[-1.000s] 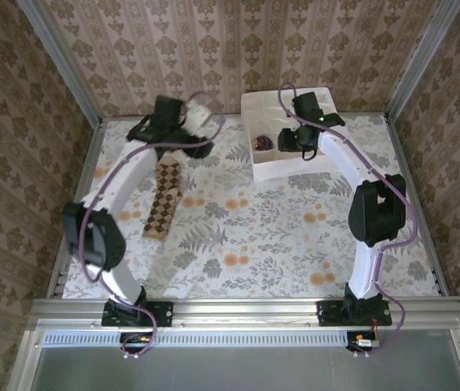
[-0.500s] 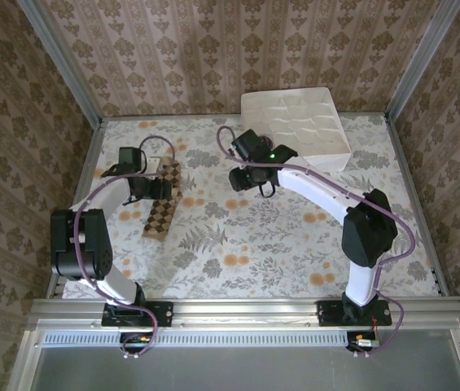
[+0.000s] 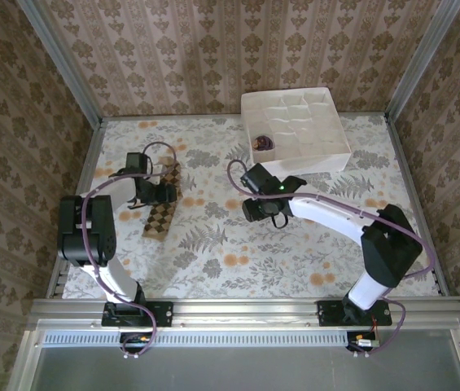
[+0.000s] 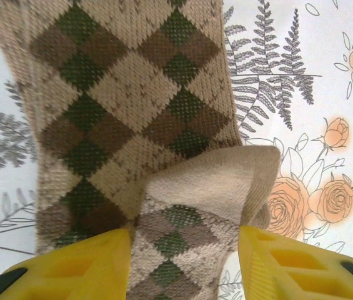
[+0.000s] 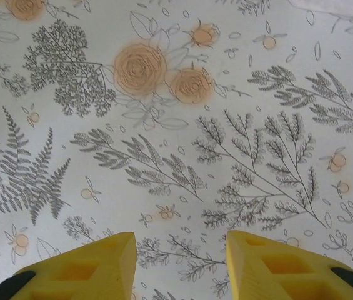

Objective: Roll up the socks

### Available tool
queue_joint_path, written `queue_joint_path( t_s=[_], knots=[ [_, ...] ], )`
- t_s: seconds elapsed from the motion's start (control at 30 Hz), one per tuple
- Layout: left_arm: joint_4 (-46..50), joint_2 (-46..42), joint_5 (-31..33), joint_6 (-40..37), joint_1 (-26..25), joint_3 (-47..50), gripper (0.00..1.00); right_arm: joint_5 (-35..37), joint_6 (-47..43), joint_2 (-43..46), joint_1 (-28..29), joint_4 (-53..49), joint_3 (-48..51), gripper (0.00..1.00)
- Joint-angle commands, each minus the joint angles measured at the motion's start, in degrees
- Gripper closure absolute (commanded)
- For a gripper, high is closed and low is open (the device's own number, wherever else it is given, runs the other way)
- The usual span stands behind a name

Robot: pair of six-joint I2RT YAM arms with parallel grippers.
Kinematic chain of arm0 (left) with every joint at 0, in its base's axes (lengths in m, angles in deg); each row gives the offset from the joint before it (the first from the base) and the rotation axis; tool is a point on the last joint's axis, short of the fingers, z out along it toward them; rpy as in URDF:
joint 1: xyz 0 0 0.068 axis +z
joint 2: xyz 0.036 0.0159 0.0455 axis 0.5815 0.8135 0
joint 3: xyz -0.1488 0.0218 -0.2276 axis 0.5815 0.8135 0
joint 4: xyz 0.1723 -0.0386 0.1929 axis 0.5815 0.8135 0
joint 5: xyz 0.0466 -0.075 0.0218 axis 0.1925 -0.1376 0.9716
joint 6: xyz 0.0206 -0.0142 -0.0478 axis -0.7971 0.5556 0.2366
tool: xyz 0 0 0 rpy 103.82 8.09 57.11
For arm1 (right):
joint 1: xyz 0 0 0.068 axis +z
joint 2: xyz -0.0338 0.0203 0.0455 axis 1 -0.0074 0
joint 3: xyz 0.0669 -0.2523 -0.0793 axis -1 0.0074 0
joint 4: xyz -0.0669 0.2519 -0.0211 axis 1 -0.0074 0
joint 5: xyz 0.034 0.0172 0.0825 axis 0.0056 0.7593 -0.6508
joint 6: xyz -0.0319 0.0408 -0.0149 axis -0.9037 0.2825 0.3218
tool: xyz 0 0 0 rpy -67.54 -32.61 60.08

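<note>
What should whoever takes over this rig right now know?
Left gripper: fingers pinch the folded-over end of the argyle sock; the rest of it lies flat.
Right gripper: open, empty, above bare tablecloth.
Purple sock: bundled in a cell of the white box.
Done: the purple sock, apparently.
Left: roll the argyle sock along its length.
</note>
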State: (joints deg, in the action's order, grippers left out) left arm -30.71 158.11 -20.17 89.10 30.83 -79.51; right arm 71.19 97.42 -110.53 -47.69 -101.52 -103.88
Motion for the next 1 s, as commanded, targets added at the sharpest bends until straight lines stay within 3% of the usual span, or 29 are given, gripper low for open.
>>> queue_joint_path(
  t_s=[0.0,0.3,0.6,0.8,0.97],
  knots=[
    [-2.34,1.91,-3.9,5.14,-1.1,1.73,0.52,2.08,1.31,3.21,0.02,2.35,2.83,0.57],
    [-5.15,4.38,-3.13,10.15,-9.05,3.12,0.52,3.05,-0.4,7.7,-0.14,2.52,8.1,0.57],
    [-14.56,4.38,-2.4,24.11,-24.35,4.86,0.52,0.68,-2.64,16.23,1.08,9.79,16.2,0.58],
    [-18.56,2.53,-0.53,30.18,-32.39,4.44,0.51,3.68,-3.8,20.67,6.92,11.02,20.93,0.59],
    [-13.26,-3.65,0.87,27.06,-32.59,1.94,0.5,7.41,-4.94,20.38,15.2,12.39,22.53,0.59]
  ],
)
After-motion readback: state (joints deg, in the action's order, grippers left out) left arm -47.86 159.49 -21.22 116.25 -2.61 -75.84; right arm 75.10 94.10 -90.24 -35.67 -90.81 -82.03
